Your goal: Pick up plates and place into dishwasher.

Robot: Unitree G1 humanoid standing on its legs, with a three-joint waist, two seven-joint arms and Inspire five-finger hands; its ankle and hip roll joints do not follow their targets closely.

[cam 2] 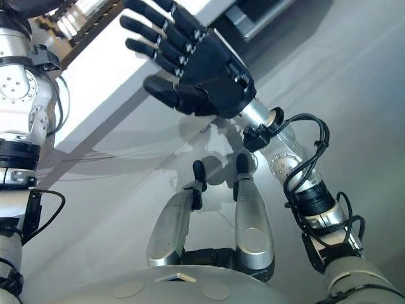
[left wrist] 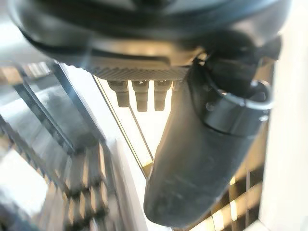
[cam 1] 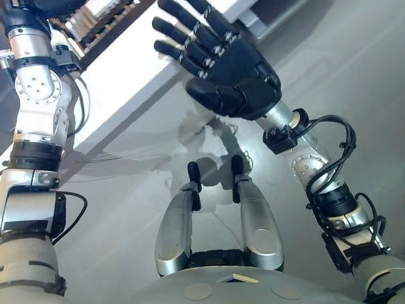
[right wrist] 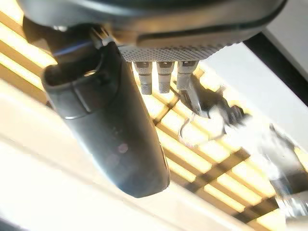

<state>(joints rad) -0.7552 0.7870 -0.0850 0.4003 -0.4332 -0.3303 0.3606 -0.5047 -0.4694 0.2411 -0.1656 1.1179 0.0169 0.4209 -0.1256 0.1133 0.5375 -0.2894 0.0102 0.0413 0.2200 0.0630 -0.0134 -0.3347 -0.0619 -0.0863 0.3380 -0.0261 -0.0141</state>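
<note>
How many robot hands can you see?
2. The right hand, open, hovers by the white surface; the left hand is by the rack.

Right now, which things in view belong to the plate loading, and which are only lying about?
For the job: right hand, open; left hand, open; dark rack.
Only lying about: white panel beside the rack; grey floor.

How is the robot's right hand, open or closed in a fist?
Open. The right hand is held up over the floor with its fingers straight and spread apart, holding nothing.
</note>
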